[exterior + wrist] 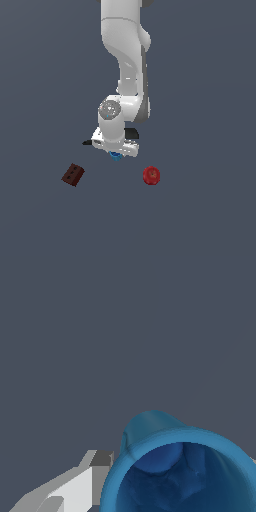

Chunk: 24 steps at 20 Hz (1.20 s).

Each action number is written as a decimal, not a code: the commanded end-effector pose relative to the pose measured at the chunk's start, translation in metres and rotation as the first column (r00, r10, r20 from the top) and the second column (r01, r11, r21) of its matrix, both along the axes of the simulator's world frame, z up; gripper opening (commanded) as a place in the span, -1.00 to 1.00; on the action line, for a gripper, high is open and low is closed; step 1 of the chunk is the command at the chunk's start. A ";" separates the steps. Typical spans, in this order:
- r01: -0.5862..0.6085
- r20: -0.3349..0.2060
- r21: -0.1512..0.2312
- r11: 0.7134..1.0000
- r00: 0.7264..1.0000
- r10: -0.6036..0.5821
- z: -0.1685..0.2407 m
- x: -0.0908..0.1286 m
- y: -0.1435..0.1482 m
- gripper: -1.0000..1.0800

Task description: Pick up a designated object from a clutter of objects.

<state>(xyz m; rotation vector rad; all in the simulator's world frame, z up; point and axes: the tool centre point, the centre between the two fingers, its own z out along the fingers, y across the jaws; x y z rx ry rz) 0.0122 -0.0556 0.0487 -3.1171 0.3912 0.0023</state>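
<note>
Blue cup (jaw state unclear) under gripper above plain grey floor.

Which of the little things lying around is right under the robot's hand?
The small blue cup, peeking out beneath the gripper. The red round object and brown block lie off to either side.

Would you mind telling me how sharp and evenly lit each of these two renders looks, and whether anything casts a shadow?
Exterior view: flat, even light, no cast shadows on the grey floor; the dark brown block with holes and red round object look small and soft-edged. Wrist view: the bright blue hollow cup fills a corner, cropped by the frame, its inside mottled and darker; one grey fingertip shows jagged edges.
</note>
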 end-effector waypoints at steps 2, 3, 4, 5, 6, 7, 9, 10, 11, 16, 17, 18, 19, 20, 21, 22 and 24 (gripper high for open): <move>-0.001 0.002 0.000 1.000 1.000 0.001 0.013 0.001 0.008 -1.00; -0.001 0.002 0.000 1.000 1.000 0.001 0.018 0.001 0.011 -1.00; -0.001 0.002 0.000 1.000 1.000 0.001 0.024 0.001 0.014 -1.00; -0.001 0.002 0.000 1.000 1.000 0.001 0.030 0.001 0.018 -1.00; -0.001 0.002 0.000 1.000 1.000 0.001 0.037 0.000 0.022 -1.00; 0.000 0.002 0.000 1.000 1.000 0.000 0.044 0.000 0.026 -1.00; 0.000 0.002 0.000 1.000 1.000 0.000 0.061 0.000 0.036 -1.00; 0.000 0.002 -0.001 1.000 1.000 0.000 0.069 0.000 0.041 -1.00; 0.000 0.002 -0.001 1.000 1.000 0.000 0.079 0.000 0.047 -1.00; 0.000 0.002 -0.002 1.000 1.000 0.000 0.131 0.001 0.078 -1.00; 0.000 0.002 -0.002 1.000 1.000 0.000 0.142 0.001 0.084 -1.00; 0.000 0.002 -0.003 1.000 1.000 0.000 0.153 0.001 0.091 -1.00; 0.000 0.002 -0.003 1.000 1.000 0.000 0.163 0.001 0.097 -1.00; 0.000 0.002 -0.003 1.000 1.000 0.000 0.174 0.001 0.103 -1.00; 0.000 0.002 -0.003 1.000 1.000 0.000 0.185 0.002 0.110 -1.00; 0.000 0.002 -0.003 1.000 1.000 0.000 0.195 0.002 0.116 -1.00; 0.000 0.002 -0.003 1.000 1.000 0.000 0.216 0.002 0.128 -1.00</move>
